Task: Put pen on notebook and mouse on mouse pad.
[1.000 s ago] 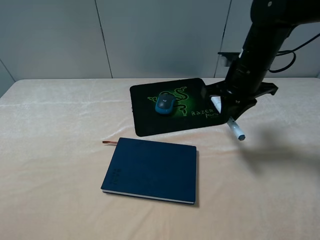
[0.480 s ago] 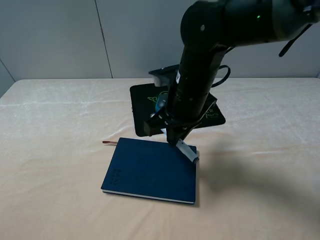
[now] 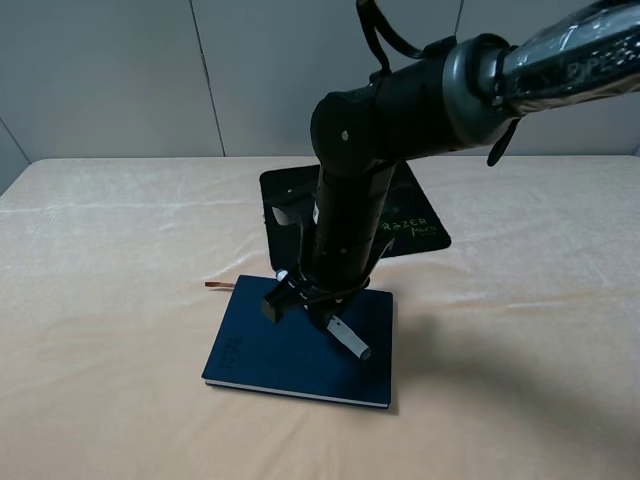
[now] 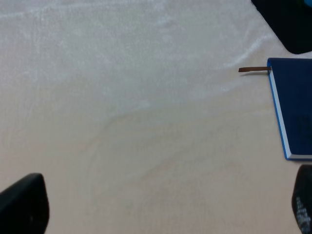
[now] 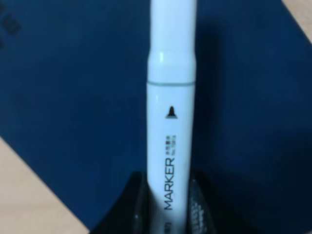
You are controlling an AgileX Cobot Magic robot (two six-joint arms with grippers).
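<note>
Right gripper point(image 3: 318, 308) clamps the middle of the white marker pen point(image 3: 348, 339), which slants down over the navy notebook point(image 3: 250, 340) at the front of the bench point(image 3: 120, 250); whether pen and cover touch is unclear. Left gripper point(image 4: 161, 209), fingers spread wide, hovers beside the notebook. Behind lies the Razer mouse pad point(image 3: 415, 228).

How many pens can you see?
1. The pen is clamped in the right gripper, over the notebook. The arm could be hiding something behind it.
</note>
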